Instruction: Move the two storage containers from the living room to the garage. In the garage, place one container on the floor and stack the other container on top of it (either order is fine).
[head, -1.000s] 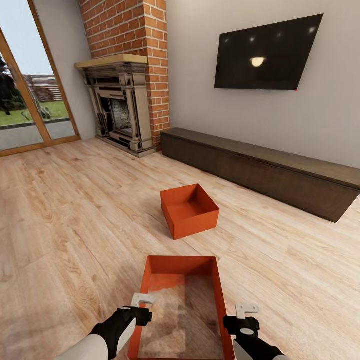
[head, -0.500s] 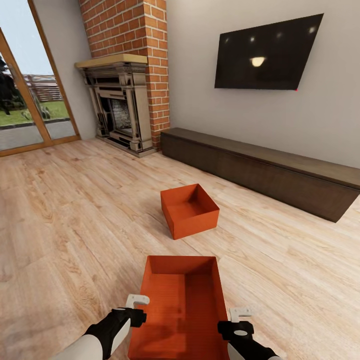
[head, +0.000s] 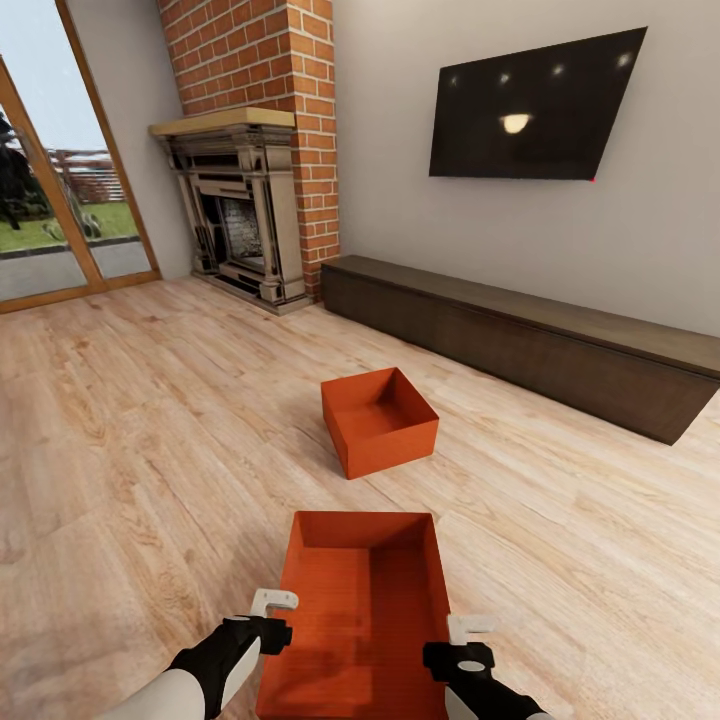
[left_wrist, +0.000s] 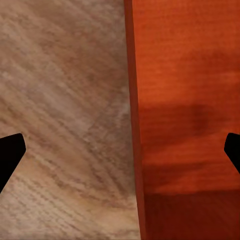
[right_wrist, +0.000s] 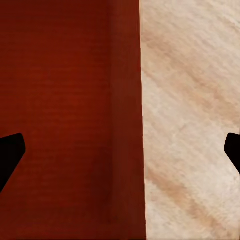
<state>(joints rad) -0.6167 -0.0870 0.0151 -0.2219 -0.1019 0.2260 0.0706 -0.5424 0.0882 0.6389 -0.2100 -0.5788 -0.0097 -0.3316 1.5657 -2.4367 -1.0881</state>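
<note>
Two orange-red storage containers stand on the living room's light wood plank floor. The near container (head: 365, 620) lies lengthwise right in front of me; the far container (head: 380, 420) sits about a metre beyond it. My left gripper (head: 273, 603) is open over the near container's left wall. In the left wrist view the left gripper (left_wrist: 120, 152) straddles that container wall (left_wrist: 137, 150), with its fingertips (left_wrist: 10, 155) wide apart. My right gripper (head: 470, 628) is open at the right wall. There the right gripper (right_wrist: 121, 150) straddles the container's rim (right_wrist: 135, 125).
A long low dark cabinet (head: 520, 340) runs along the right wall under a black TV (head: 535, 105). A brick fireplace (head: 240, 215) stands in the far corner, with wood-framed glass doors (head: 50, 200) to its left. Open plank floor (head: 150, 420) lies to the left.
My right gripper has shifted left onto the near container's right wall. The left gripper has sunk slightly at the left wall. The containers have not moved.
</note>
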